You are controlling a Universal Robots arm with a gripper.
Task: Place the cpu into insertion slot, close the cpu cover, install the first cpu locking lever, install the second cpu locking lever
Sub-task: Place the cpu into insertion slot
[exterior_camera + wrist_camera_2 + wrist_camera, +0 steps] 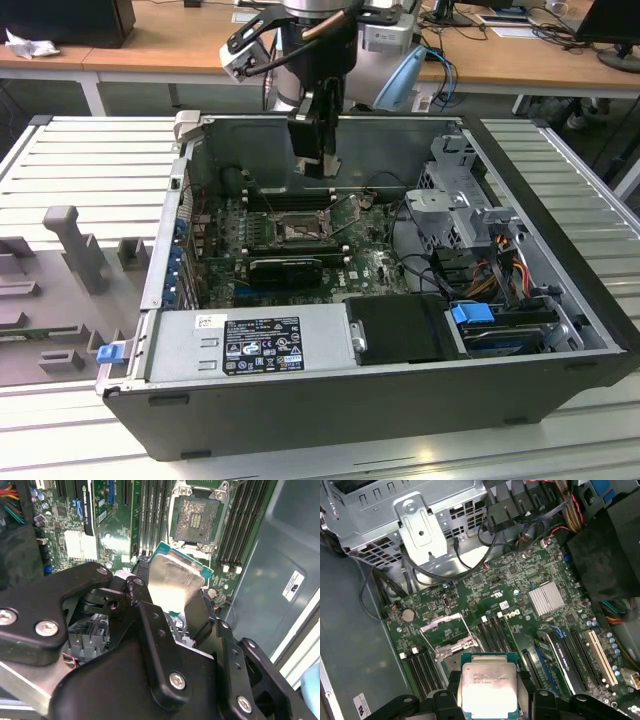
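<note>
cpu (177, 577) is grasped between the jaws, held in the air over the board | slot (195, 517) is left bare, near but apart from cpu | cover (441, 623) is seen raised open

Grey slatted tabletop (90, 160) near; wooden desks (170, 40) far behind, one bearing crumpled paper (28, 44); even light.

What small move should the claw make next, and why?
Probably shift over the insertion slot and square up: the claw holds the cpu above the green board, offset from that slot, which sits open and empty with the cpu cover raised.
</note>
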